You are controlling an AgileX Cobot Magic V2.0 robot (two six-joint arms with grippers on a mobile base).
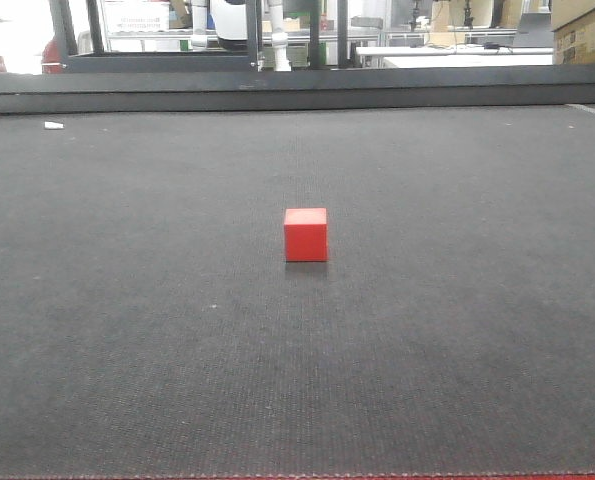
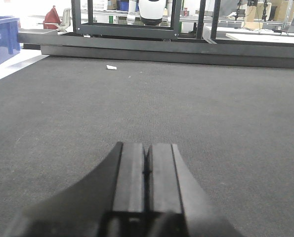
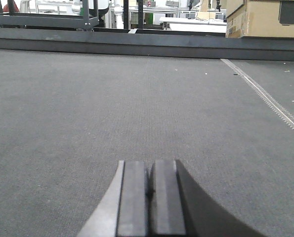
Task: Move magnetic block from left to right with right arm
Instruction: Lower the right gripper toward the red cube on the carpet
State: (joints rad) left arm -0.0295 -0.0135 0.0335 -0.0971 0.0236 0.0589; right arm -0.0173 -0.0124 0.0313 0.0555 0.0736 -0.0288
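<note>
**Red block alone mid-surface, both grippers clenched on nothing**

From my front camera the magnetic block [image 1: 305, 235] sits flat on the dark grey woven surface [image 1: 127, 350], close to the middle of the view. One plain red face is square to the lens, a sliver of its top face shows, and a thin shadow lies under its near edge. Nothing touches it. I see it only in this front view.

On the left wrist camera the left gripper [image 2: 147, 170] fills the bottom of the picture. Its two flat black pads [image 2: 129, 173] are pressed together with just a hairline seam between them, and nothing is held. It points out over bare mat. A white scrap [image 2: 111, 67] lies far ahead of it near the back edge, and a blue bin [image 2: 1, 37] stands off the surface to the left.

The right wrist camera shows the same for the right gripper [image 3: 149, 190]: jaws clenched pad to pad, empty, with bare mat ahead of it. A pale strip [image 3: 270, 98] runs along the mat on its right side, and a cardboard box [image 3: 265, 19] stands beyond the far right corner.

A dark rail [image 1: 297, 88] closes off the back of the surface. The white scrap shows in the front view too, at the far left and well apart from the block.
</note>
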